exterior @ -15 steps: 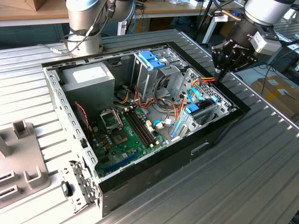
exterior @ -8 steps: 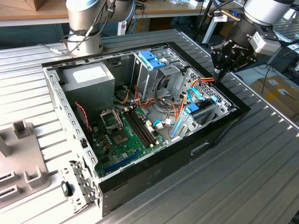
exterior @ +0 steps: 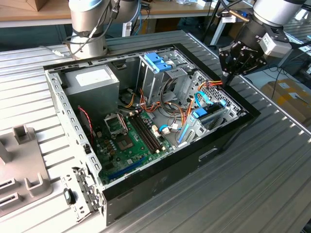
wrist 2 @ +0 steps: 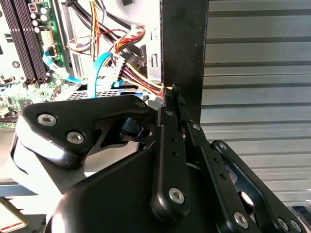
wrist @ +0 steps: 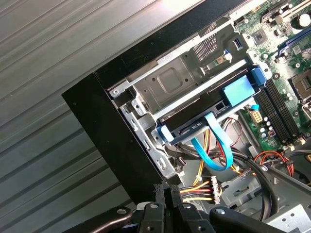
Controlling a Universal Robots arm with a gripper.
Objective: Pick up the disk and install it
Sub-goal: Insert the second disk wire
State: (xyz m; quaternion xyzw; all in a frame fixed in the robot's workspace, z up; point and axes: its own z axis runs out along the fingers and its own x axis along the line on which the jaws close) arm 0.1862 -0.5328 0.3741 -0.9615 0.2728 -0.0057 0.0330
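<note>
Reader: Black jointed gripper (wrist 2: pixel 171 90) links are filling the foreground in the second wrist view. How are the fingers standing?

Legend: The two fingers are standing slightly apart and are gripping the thin top edge of the case's dark front wall. In the exterior view the gripper (exterior: pixel 227 76) is standing at the corner of the open black metal computer case (exterior: pixel 160 187), on the exterior view's right. In the first wrist view the fingertips are pointing at the case's dark front wall.

Reader: And the flat silver-grey disk with the light-blue plastic frame?

Legend: The disk (wrist: pixel 187 125) is sitting inside the case, lying in the grey sheet-metal bay against the front wall, with its blue frame ends showing at either side. A light-blue flat cable (wrist: pixel 218 145) is looping from its edge. In the exterior view the disk (exterior: pixel 209 115) is lying near the gripper, apart from it.

Reader: What is surrounding it?

Legend: A green circuit board (exterior: pixel 126 141) is occupying the case floor, and a ribbed grey metal table (exterior: pixel 272 184) is carrying the case.
</note>
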